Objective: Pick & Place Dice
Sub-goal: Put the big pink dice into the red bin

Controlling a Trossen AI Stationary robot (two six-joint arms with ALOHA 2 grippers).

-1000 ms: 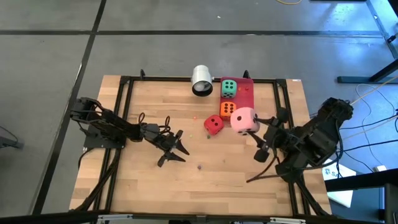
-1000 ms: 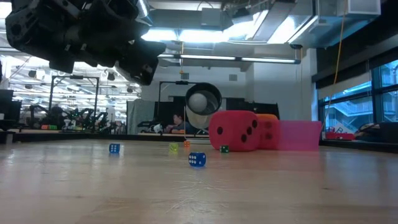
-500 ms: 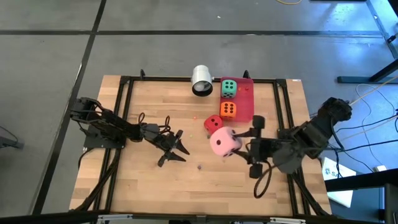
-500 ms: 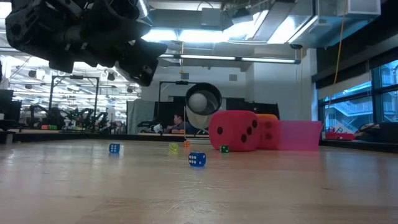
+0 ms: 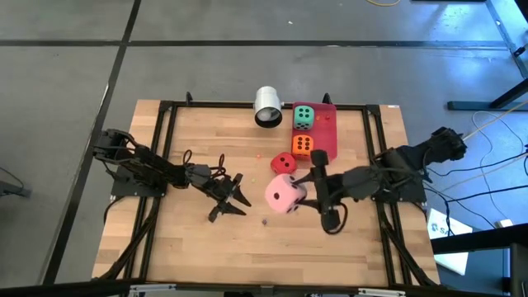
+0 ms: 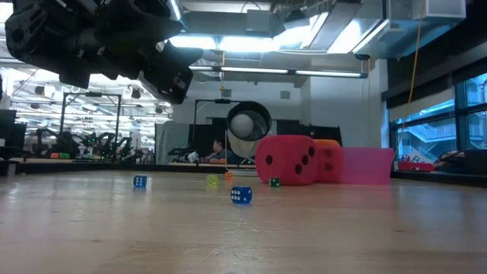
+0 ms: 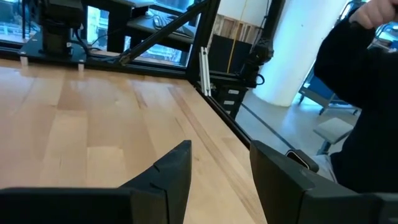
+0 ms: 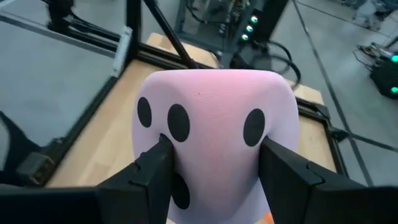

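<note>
**Jaws squeeze the pink dice over the table**

Both jaws of the right gripper (image 5: 299, 195) press on the sides of the pink dice (image 5: 280, 194). It hangs over the middle of the wooden table (image 5: 198, 239), near the red dice (image 5: 283, 163). Its underside is well clear of the table.

Jaws of the left gripper (image 5: 238, 198) stand apart and hold nothing. It waits on the left side.

The orange dice (image 5: 302, 146) and green dice (image 5: 304, 117) sit on the red tray (image 5: 327, 132). A white lamp stands beside the tray.

From table height, the red dice (image 6: 285, 160) hides most of the orange one. Tiny dice (image 6: 241, 195) lie there too.
</note>
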